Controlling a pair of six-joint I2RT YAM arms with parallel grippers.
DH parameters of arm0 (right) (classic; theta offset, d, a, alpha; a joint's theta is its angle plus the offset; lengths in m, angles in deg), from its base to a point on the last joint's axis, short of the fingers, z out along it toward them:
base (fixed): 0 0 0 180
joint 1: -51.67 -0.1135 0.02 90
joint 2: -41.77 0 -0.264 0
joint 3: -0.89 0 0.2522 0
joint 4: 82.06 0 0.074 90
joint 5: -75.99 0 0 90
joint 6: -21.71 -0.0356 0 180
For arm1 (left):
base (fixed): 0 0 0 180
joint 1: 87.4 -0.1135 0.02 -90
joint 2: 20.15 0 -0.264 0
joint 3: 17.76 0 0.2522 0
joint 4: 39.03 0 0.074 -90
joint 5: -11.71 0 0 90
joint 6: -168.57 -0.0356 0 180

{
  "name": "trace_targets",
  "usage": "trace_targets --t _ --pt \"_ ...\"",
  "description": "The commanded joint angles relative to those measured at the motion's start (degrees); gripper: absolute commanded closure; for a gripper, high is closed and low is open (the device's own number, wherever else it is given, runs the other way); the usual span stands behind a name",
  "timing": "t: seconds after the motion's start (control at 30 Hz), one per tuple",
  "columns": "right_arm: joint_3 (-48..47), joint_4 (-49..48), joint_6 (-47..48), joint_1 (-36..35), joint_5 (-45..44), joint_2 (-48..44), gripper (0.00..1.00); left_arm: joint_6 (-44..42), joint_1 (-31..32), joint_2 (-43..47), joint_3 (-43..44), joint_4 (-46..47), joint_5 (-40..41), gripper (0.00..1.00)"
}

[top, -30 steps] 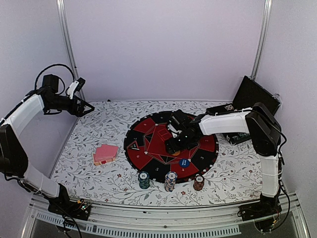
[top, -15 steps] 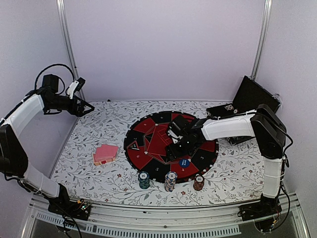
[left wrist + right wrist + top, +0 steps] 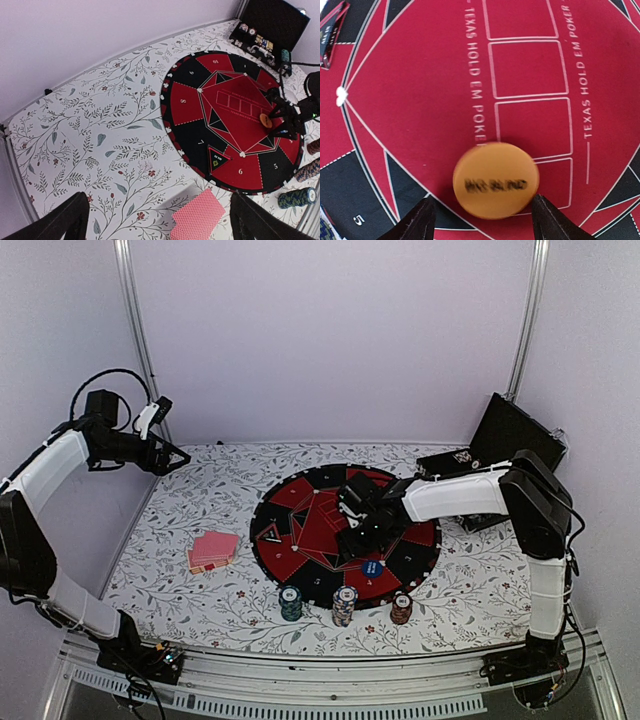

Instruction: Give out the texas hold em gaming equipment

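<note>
Over the last second the right gripper (image 3: pixel 481 202) has been brought lower over the centre of the mat (image 3: pixel 185 102) and its jaws narrowed. They are seen open, one at each side of the orange disc (image 3: pixel 496 180) and not yet clamped, so a pick-up is judged close. The left gripper (image 3: pixel 172 456) is held wide open, well off the mat. "TEXAS HOLD EM POKER" is printed on the mat; the disc's blurred label seems to read "BIG BLIND"

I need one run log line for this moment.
right end effector: open, astride orange disc over mat | left end effector: open, raised
</note>
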Motion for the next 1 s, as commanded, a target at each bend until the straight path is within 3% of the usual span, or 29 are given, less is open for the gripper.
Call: trace_targets --t 0.0,0.27,0.47,0.87,0.97 --pt "-0.12 1.63 -1.22 1.08 -2.22 0.75 0.32 -0.33 0.59 -0.37 1.51 0.02 -0.52 0.0" --pt "-1.47 2.19 -0.27 1.12 -1.99 1.09 0.33 -0.65 0.59 -0.16 1.13 0.07 0.17 0.0" --pt "-1.47 0.59 -0.26 0.73 1.16 1.99 0.41 -1.01 0.6 0.02 1.25 0.09 0.59 0.0" --pt "-2.34 1.4 -0.93 -0.64 0.94 4.23 0.35 -1.27 0.58 0.45 1.27 0.07 0.63 0.0" --pt "-3.53 1.64 -0.78 -0.5 0.18 4.85 0.43 -1.41 0.62 0.63 1.26 0.03 0.86 0.0"
